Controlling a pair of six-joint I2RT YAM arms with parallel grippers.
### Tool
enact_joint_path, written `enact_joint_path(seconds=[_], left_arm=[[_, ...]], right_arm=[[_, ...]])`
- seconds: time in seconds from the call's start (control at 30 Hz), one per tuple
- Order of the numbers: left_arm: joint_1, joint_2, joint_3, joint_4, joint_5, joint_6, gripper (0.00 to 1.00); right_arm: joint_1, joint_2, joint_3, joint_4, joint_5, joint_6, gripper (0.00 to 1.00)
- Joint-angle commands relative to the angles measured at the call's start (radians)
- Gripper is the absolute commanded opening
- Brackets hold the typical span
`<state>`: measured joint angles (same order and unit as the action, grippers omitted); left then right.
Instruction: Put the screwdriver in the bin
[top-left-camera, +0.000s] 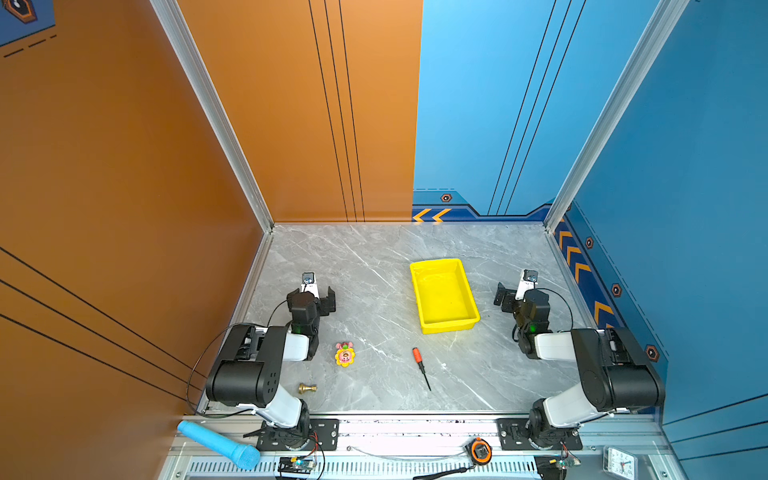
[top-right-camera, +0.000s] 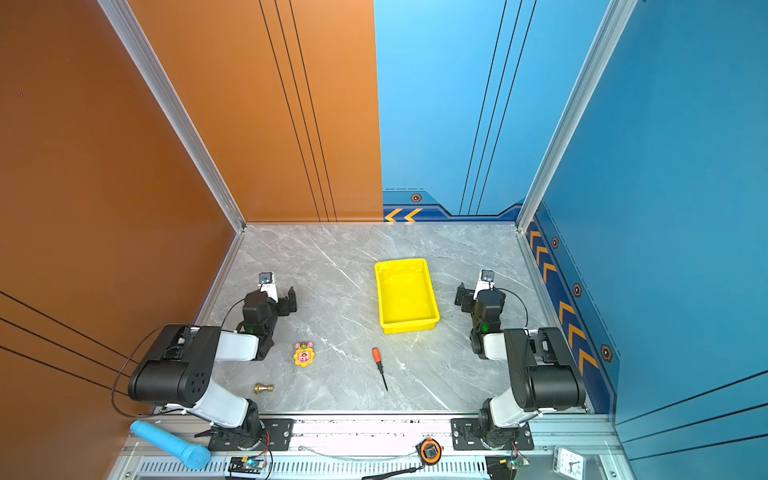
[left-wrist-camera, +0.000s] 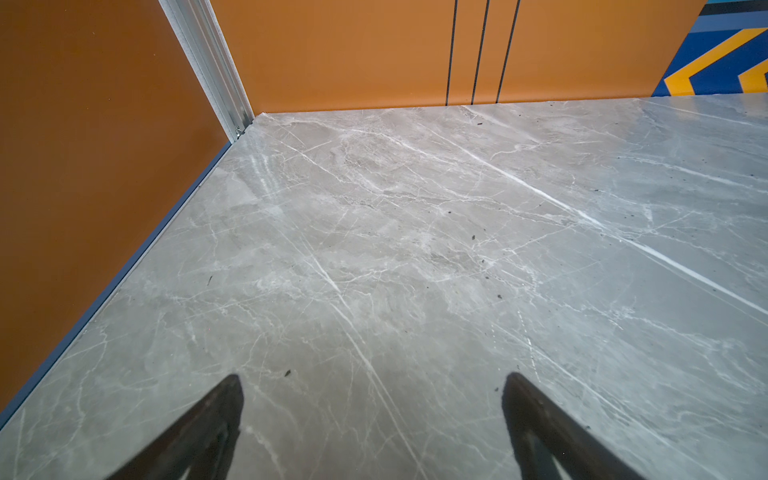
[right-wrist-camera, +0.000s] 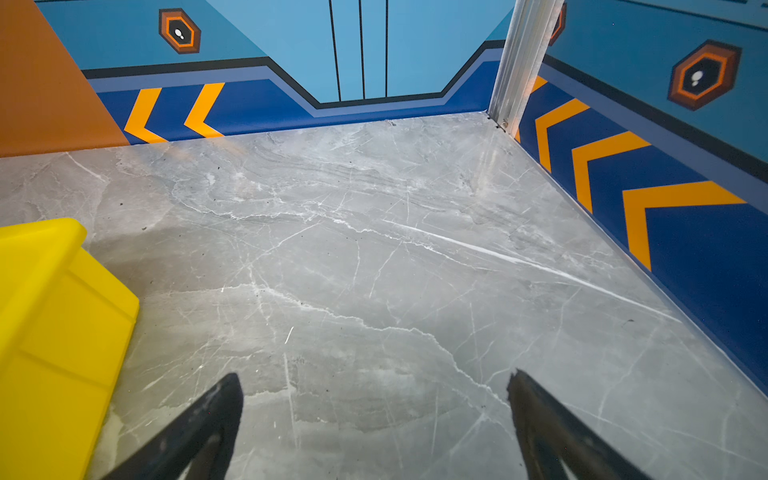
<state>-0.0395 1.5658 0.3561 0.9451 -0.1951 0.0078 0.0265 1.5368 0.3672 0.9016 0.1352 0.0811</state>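
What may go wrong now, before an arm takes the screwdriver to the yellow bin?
1. The screwdriver is slim and lies flat on the table; the open right gripper may slide off its thin shaft.
2. The bin is light-looking, and its wall shows close in the right wrist view; an arm might push it.
3. The flower toy and brass fitting could be taken by mistake.

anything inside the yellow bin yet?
No. The bin shows only bare yellow floor in both top views. The screwdriver lies on the table in front of it. Nothing hides its interior.
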Motion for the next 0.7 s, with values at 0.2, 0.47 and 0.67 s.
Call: enact_joint_path(seconds=[0.2, 0.47, 0.67], left_arm=[[0.002, 0.0, 0.023, -0.019, 0.028, 0.006, 0.98], [0.007, -0.015, 0.02, -0.019, 0.038, 0.003, 0.98], [-0.002, -0.186, 0.051, -0.247, -0.013, -0.015, 0.98]], right_arm=[[0.008, 0.009, 0.001, 0.015, 0.03, -0.012, 1.0], [0.043, 0.003, -0.004, 0.025, 0.176, -0.009, 1.0], [0.078, -0.088, 0.043, -0.137, 0.248, -0.021, 1.0]])
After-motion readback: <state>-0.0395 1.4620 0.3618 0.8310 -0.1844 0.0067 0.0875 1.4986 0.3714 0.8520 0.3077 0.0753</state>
